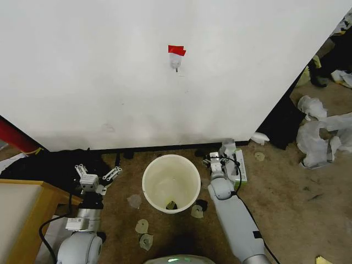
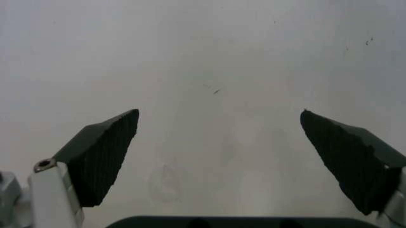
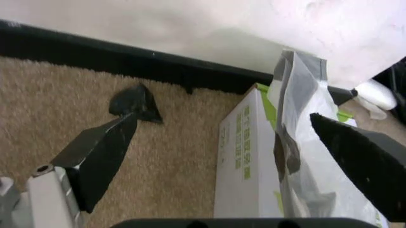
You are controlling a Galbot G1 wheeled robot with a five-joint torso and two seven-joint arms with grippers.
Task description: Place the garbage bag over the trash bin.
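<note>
The trash bin [image 1: 165, 170], a round cream-white bucket, stands upright on the brown carpet in the middle of the head view, with no bag over its rim. To its right lies a small green and white box [image 1: 241, 166] [image 3: 244, 161]. A strip of the garbage bag [image 1: 229, 146] [image 3: 298, 109], thin translucent film, sticks up out of that box. My right gripper [image 1: 222, 158] [image 3: 222, 118] is open just short of the box, and the film stands between its fingers, close to one pad [image 3: 362, 161]. My left gripper [image 1: 97, 172] [image 2: 219, 113] is open left of the bin, facing the white wall.
A wooden table [image 1: 22, 214] fills the lower left corner. Small film scraps [image 1: 142, 226] lie on the carpet in front of the bin. Heaps of thin, see-through plastic film sit at the right. A white wall with a black baseboard [image 3: 127, 59] closes the back.
</note>
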